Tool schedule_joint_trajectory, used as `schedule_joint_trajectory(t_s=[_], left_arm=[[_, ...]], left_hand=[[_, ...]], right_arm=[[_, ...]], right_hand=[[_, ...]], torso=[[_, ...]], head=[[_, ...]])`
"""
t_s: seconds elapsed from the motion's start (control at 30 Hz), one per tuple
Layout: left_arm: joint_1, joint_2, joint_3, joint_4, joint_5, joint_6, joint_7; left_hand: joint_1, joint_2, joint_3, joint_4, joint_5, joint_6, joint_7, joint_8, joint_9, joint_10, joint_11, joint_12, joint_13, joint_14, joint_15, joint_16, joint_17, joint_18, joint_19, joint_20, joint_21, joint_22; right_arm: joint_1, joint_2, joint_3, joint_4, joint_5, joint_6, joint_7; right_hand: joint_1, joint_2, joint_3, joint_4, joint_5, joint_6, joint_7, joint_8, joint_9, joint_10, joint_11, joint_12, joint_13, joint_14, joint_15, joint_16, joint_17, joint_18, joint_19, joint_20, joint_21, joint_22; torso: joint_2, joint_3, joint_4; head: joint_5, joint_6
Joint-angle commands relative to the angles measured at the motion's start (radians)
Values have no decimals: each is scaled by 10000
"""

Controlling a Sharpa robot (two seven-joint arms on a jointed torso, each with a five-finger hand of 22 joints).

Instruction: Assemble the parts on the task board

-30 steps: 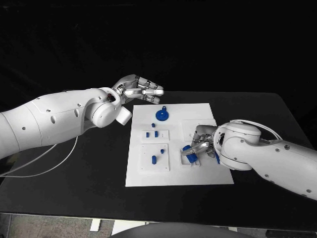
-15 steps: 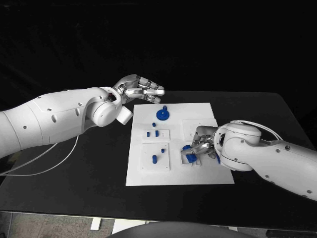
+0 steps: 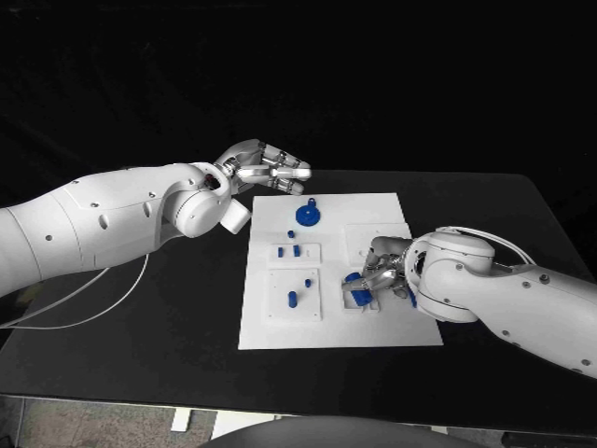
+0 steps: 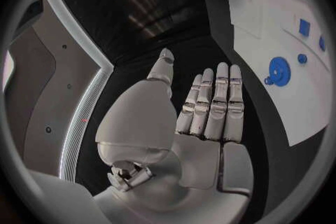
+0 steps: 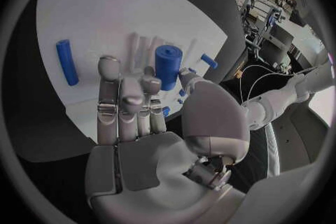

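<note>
The right wrist view shows the right hand point(image 5: 150, 123) pinching a blue cylinder point(image 5: 168, 66). The left hand point(image 3: 261, 166), fingers apart, hovers at the task board's point(image 3: 380, 331) 11 o'clock corner.

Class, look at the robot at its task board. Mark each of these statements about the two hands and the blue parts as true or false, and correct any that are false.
1. The left hand hangs off the task board, beyond its far left corner. True.
2. The left hand holds a blue part. False: in the left wrist view its palm is bare and its fingers lie straight, with nothing in them.
3. The right hand is over the right side of the board. True.
4. The blue gear lies at the near edge of the board. False: it lies near the far edge.
5. In the right wrist view a blue cylinder stands just past the right hand's fingertips. True.
</note>
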Motion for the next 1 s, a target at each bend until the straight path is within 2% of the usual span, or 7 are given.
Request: schedule_joint_trajectory(t_s=[0.03, 0.23, 0.47, 0.7, 1.0], left_arm=[[12, 18, 6, 20, -40, 149, 17], [12, 24, 6, 15, -66, 167, 2], [12, 11, 5, -2, -73, 162, -6], [12, 20, 5, -9, -75, 167, -7], [11, 26, 4, -16, -75, 173, -7]], left_hand=[[28, 65, 6, 50, 25, -86, -17, -29, 7, -65, 21, -20, 11, -53, -1, -12, 6, -102, -24, 46, -16, -12], [49, 86, -9, 31, 35, -88, -16, -26, 8, -75, 24, -19, 12, -52, -1, -12, 6, -99, -19, 48, -10, -12], [49, 86, -9, 31, 35, -88, -16, -26, 8, -75, 24, -19, 12, -52, -1, -12, 6, -99, -19, 48, -10, -12], [49, 86, -9, 31, 35, -88, -16, -26, 8, -75, 24, -19, 12, -52, -1, -12, 6, -99, -19, 48, -10, -12], [34, 125, -47, -6, 34, -92, -15, -30, 6, -77, 24, -21, 11, -56, 1, -12, 6, -99, -25, 48, -10, -12]], right_arm=[[-19, -28, -14, 12, -181, -1, -182], [-20, -55, -14, 57, -226, -71, -167], [-21, -90, -14, 81, -253, -75, -186], [-21, -99, -14, 86, -261, -84, -189], [-21, -107, -14, 103, -262, -93, -152]], right_hand=[[76, -56, -7, 48, -19, -51, -1, 63, -5, -2, -6, -15, 6, 1, -85, -68, -3, -85, 17, -62, -58, 532], [87, -75, 21, 50, -19, -36, -6, 63, -3, 11, -9, -12, 16, 11, -85, -55, 18, -90, 29, -63, -33, 540], [74, -60, 123, -9, -19, -34, -4, 62, -5, 12, -9, -37, 17, 11, -84, -77, 21, -91, 31, -63, -70, 537], [37, -63, 119, -2, -20, -39, -3, 61, -8, 11, -8, -53, 17, 15, -85, -85, 27, -90, 34, -63, -79, 537], [-11, -145, -289, 283, -19, -70, -2, 63, -10, 11, -6, -66, 25, 14, -87, -112, 28, -95, 41, -68, -105, 535]], torso=[[0, 2, -6], [-5, -2, 10], [2, 3, -9], [1, -3, 1], [-1, -5, 1]], head=[[-2, -12], [5, -35], [22, -39], [24, -43], [40, -68]])
